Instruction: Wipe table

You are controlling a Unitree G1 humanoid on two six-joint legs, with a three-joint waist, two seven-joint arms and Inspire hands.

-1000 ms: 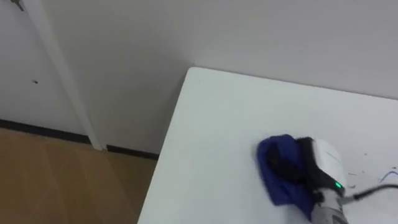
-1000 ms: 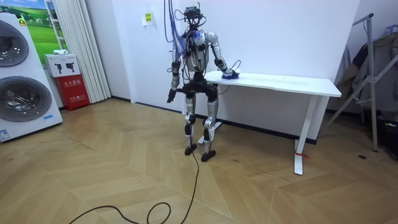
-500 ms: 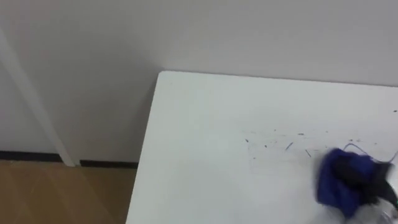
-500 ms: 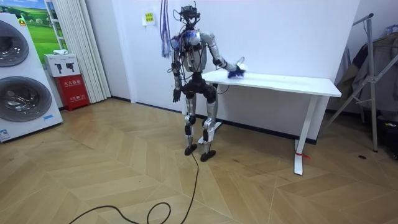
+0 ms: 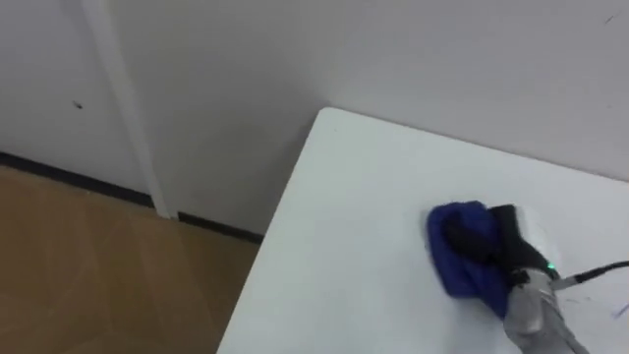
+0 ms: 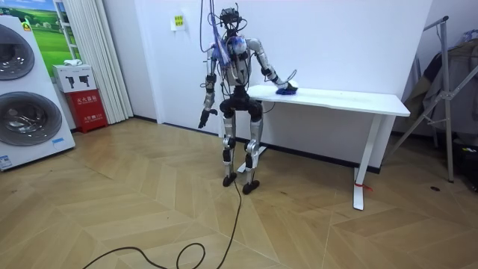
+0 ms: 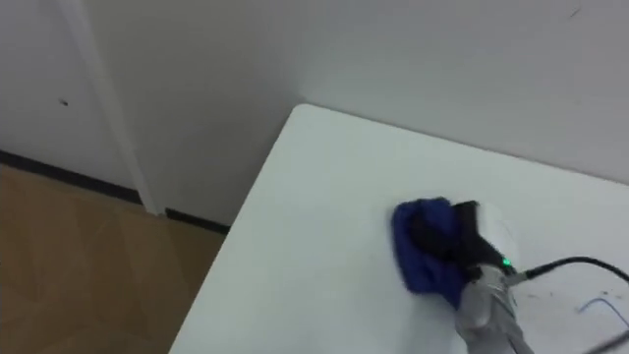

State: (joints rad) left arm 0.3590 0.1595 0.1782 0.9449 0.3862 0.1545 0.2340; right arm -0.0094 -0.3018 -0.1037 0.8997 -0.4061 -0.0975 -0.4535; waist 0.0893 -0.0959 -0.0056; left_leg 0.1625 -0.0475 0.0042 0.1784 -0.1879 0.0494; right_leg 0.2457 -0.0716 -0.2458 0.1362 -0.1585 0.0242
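Operator, your robot stands at one end of the white table (image 5: 339, 221), facing it; the blue cloth (image 5: 460, 264) lies bunched on the table top, near the table's far corner by the wall; the right hand (image 5: 511, 246) rests on the cloth, its dark fingers curled into the folds and clamped on it; the left hand (image 6: 202, 119) hangs low beside the robot, off the table, and it is open.

My right robot hand (image 5: 515, 248) presses a bunched blue cloth (image 5: 447, 273) onto the white tabletop (image 5: 354, 221), with my fingers curled into its folds. The wall runs behind the tabletop, and wooden floor (image 5: 88, 265) lies to its left.
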